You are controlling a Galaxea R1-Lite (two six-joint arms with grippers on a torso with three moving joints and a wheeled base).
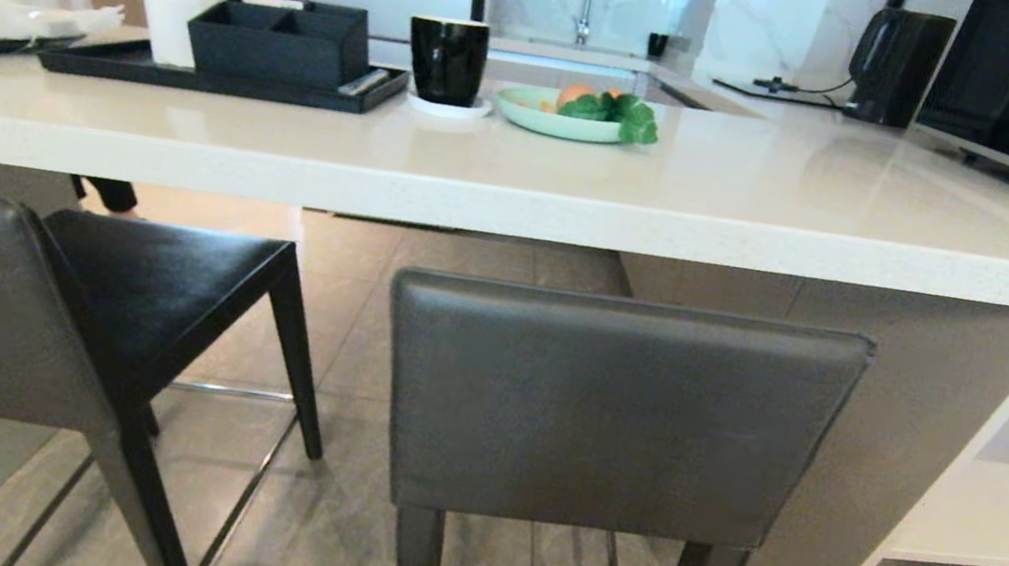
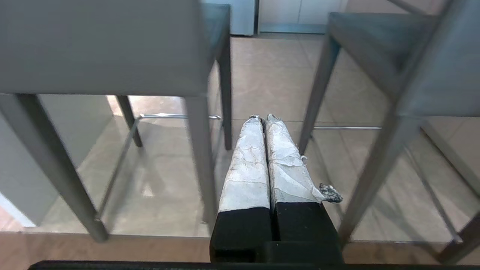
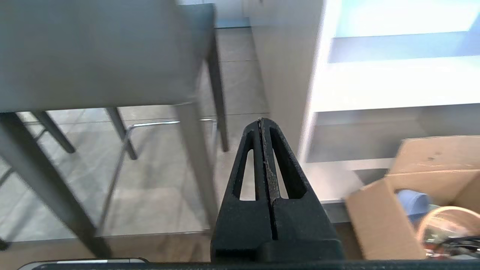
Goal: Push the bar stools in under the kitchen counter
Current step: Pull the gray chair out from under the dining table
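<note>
Fingers of the left gripper (image 2: 262, 119) and right gripper (image 3: 261, 122) are clenched, empty, low behind the stools. The right stool (image 1: 616, 412) stands square outside the counter (image 1: 518, 194); the left stool (image 1: 3, 315) sits skewed. Best push each backrest centrally, straight, slowly.

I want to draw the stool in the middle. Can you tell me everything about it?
The middle bar stool has a low rectangular backrest in dark grey leather, facing the camera and hiding the seat. Slim dark legs run down to the tiled floor, with thin chrome bars between them. It stands upright before the kitchen counter, backrest below the slab's edge. Nothing touches it.
</note>
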